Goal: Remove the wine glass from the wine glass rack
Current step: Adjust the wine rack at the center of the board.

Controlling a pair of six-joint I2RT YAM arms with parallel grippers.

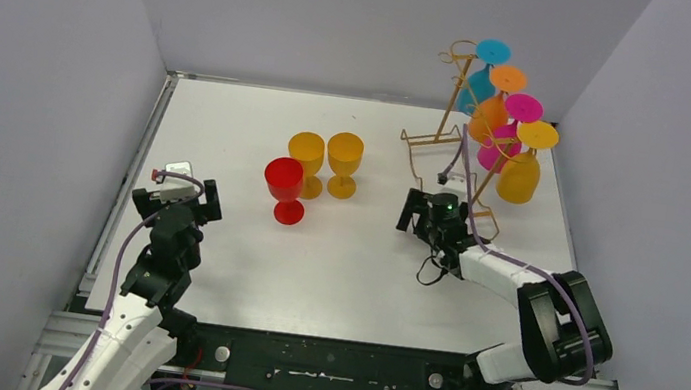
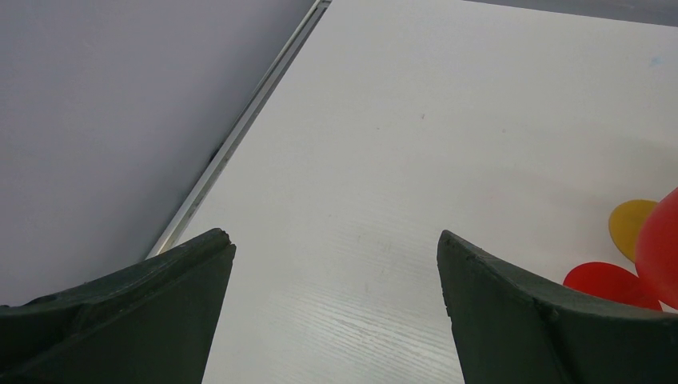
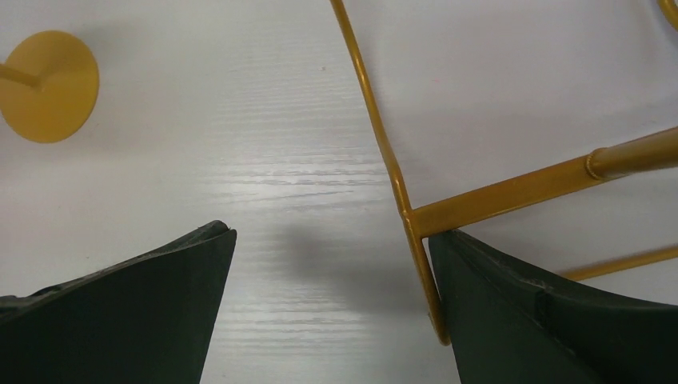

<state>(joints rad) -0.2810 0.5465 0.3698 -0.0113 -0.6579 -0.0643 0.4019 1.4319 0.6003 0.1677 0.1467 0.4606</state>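
Status: wine glass rack stands at the rear right of the table, close to the right wall. Four glasses hang on it upside down, feet up, in a row running back to front: blue glass, orange glass, magenta glass, yellow glass. None is off the rack.

Right gripper sits low over the table just in front of the rack's base, fingers spread wide, nothing between them. In the wrist view, the gold base wire comes down between the fingers and ends right at the edge of the right-hand one — whether it touches, can't tell. The yellow glass, the nearest, hangs up and to the right of it, apart from it.

Left gripper is near the table's left edge, also fully released and empty. Its wrist view shows only bare table between the fingers.

Mid-table, three glasses stand upright in a tight cluster: red glass in front, two amber glasses behind it side by side. The cluster sits between the two arms, well apart from the rack. The round amber foot of one shows at the top left of the right wrist view.
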